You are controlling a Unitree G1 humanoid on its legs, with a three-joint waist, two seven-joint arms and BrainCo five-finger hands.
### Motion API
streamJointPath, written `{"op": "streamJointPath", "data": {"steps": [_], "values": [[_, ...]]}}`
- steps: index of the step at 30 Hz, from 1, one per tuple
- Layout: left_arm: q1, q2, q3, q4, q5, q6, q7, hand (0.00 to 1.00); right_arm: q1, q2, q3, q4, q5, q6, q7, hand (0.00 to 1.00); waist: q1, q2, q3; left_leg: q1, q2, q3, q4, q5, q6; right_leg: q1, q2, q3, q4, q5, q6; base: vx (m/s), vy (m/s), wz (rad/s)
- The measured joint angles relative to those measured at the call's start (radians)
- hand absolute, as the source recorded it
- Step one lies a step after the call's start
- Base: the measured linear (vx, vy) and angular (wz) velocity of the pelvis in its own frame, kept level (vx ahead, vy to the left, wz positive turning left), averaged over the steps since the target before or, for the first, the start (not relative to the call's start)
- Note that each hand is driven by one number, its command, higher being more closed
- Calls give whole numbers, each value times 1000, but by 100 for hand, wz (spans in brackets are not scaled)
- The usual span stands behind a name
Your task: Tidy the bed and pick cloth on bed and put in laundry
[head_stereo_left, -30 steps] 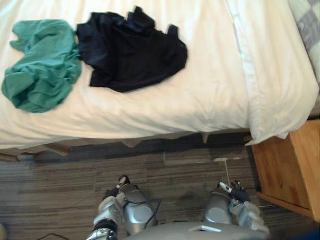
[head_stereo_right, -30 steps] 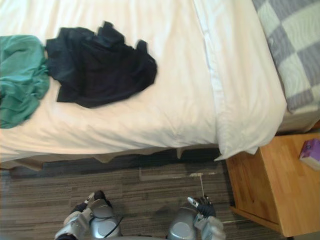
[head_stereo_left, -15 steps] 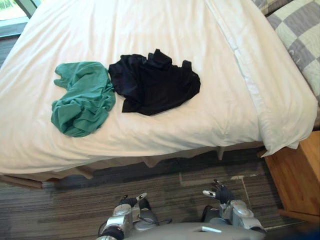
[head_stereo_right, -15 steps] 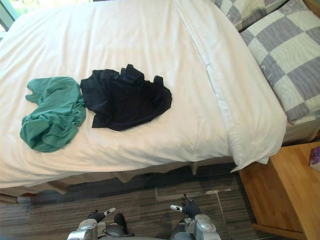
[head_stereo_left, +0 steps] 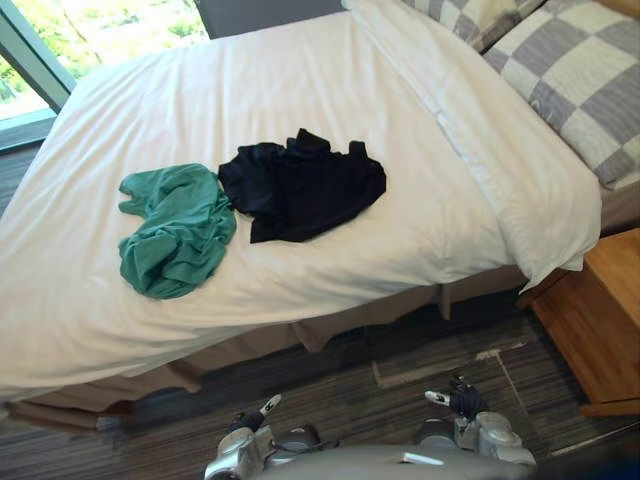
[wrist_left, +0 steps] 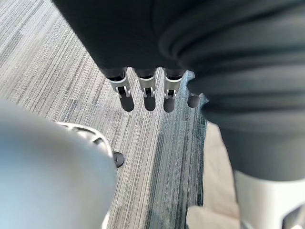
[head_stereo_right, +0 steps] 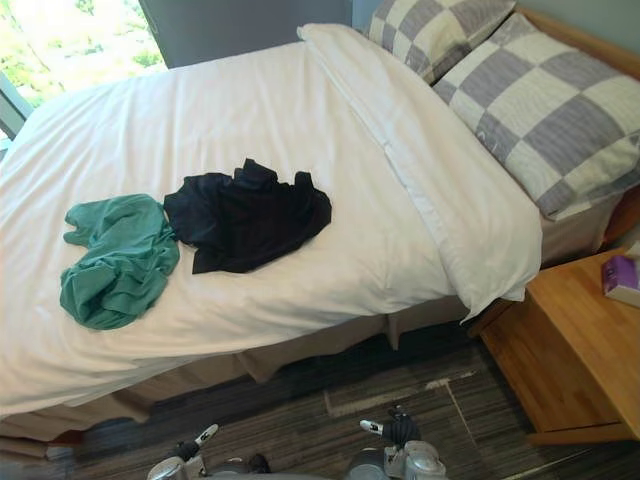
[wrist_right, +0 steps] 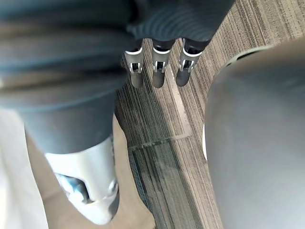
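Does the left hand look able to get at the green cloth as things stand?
Probably not yet: the left hand hangs low above the floor, short of the bed; nothing covers the green cloth.

Found white bed cover [head_stereo_left: 200,100] of smooth matt cloth, lightly creased. Green cloth [head_stereo_left: 172,232] — soft, matt, crumpled; black cloth [head_stereo_left: 300,187] likewise matt and rumpled. Checked pillows [head_stereo_right: 560,110] in matt fabric. Nightstand [head_stereo_right: 570,350] of wood, smooth with a slight sheen. Floor [head_stereo_right: 400,390] in striped, rough-looking matt carpet. Left hand [wrist_left: 148,93] and right hand [wrist_right: 160,71] — silver fingers with a sheen, dark matt tips, dark ribbed cover.
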Motion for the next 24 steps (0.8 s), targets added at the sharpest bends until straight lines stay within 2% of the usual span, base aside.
{"op": "streamJointPath", "data": {"steps": [1,2,4,6,7,8,9,10,11,12,15,22,23,24], "values": [[0,12,-1,5,10,0,-16,0,1,11,5,0,-11,-3,-1,0,-2,-12,-10,1,-4,-7,-25,0,0,-7,9,-21,6,12,-30,121,76,5],[0,24,-2,6,35,0,-35,0,1,24,26,5,-10,-2,0,0,7,-14,-16,4,-5,-22,-46,6,-1,-9,41,-26,-2,18,-27,158,75,-2],[-3,39,-21,8,111,0,-53,0,0,42,60,17,-8,0,-2,0,13,-28,-30,15,1,-36,-79,41,12,6,72,-48,-20,27,-15,174,-5,-5],[-13,52,-90,13,171,-4,-62,0,-12,35,70,19,2,0,-4,0,-16,-35,-36,22,10,-77,-89,52,24,1,82,-44,20,29,-14,226,-42,27],[-21,40,-122,19,194,-10,-65,0,-18,23,70,19,19,0,-10,0,-26,9,-24,28,40,-96,-88,53,26,-40,107,-20,88,21,-50,144,-70,25],[-28,22,-134,29,211,-17,-73,0,-18,11,73,5,32,2,-20,0,-31,44,-27,24,98,-108,-75,50,23,-21,204,22,-44,-1,-57,129,-102,24],[-27,32,-134,29,224,-22,-74,0,-13,14,82,0,42,4,-21,0,-36,27,-28,17,97,-110,-50,46,19,20,255,45,-212,97,-90,106,-129,34],[-34,42,-132,36,225,-29,-73,0,-11,21,81,3,53,7,-21,0,-39,1,-22,5,87,-112,-19,28,9,44,252,24,-239,148,-86,125,-112,33],[-31,16,-135,39,218,-36,-74,0,-11,6,61,14,91,21,-25,0,-34,33,-24,19,99,-101,-22,22,13,45,266,23,-221,151,-89,191,-79,21],[-27,3,-141,37,197,-50,-75,0,-12,-6,46,20,102,34,-25,0,-34,53,-23,49,100,-84,-44,26,14,53,278,27,-219,140,-89,141,-38,-5],[-22,-10,-121,35,188,-50,-76,0,-11,-10,32,24,109,43,-18,0,-17,78,-21,64,92,-53,-42,25,13,63,271,44,-223,136,-86,40,13,-18],[-12,-24,-70,24,198,-32,-82,0,16,7,-12,1,117,41,6,0,-7,66,-28,100,92,5,-52,14,-4,81,270,66,-238,137,-82,-51,12,-14],[-1,-42,-40,19,195,2,-82,0,71,34,-73,-45,107,30,12,0,17,63,-71,147,88,53,-130,40,-19,101,283,66,-299,175,-71,0,0,0],[-1,-41,-40,19,195,2,-82,0,71,34,-73,-45,107,30,12,0,17,62,-71,147,87,53,-130,40,-19,101,283,66,-299,175,-71,0,0,0]]}}
